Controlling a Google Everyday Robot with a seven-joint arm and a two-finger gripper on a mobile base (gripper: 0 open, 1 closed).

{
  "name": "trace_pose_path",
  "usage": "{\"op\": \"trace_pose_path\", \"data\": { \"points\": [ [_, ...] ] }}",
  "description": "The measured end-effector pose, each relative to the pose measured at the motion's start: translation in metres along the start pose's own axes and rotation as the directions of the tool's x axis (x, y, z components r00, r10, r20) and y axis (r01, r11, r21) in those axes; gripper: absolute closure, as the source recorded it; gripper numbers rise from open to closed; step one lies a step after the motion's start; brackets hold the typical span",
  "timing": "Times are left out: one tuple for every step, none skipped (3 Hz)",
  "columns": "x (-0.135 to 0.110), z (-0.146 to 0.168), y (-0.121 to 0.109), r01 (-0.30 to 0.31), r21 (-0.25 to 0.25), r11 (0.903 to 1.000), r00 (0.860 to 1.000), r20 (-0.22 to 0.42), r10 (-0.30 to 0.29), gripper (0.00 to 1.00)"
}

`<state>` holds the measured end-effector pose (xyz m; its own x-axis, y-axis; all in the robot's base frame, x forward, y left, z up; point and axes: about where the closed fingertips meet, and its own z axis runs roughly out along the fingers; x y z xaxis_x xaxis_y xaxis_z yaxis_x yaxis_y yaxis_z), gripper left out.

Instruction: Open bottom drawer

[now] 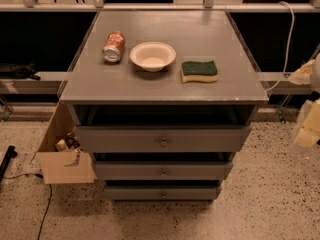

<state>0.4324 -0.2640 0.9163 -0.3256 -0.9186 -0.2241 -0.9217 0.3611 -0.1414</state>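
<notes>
The bottom drawer (162, 191) is the narrowest grey front, lowest in the cabinet, with a small round metal knob (163, 194) at its centre. It sits set back beneath the mid-sized front (162, 170) and the widest front (162, 139), and none of its inside shows. My gripper (309, 128) is a blurred cream shape at the right edge of the camera view. It hangs beside the cabinet at about the height of the top drawer, well apart from every knob.
On the grey cabinet top (100, 84) lie a red can (114, 46) on its side, a white bowl (152, 56) and a green-and-yellow sponge (199, 70). An open cardboard box (62, 159) stands on the speckled floor at the left, with a cable (45, 211) in front of it.
</notes>
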Motion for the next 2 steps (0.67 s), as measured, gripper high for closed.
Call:
{"op": "trace_pose_path", "data": {
  "points": [
    [0.030, 0.011, -0.040, -0.050, -0.064, 0.9967, 0.998, 0.038, 0.052, 0.00],
    [0.036, 0.050, -0.067, -0.081, -0.173, 0.9815, 0.986, 0.130, 0.105, 0.00]
  ]
}}
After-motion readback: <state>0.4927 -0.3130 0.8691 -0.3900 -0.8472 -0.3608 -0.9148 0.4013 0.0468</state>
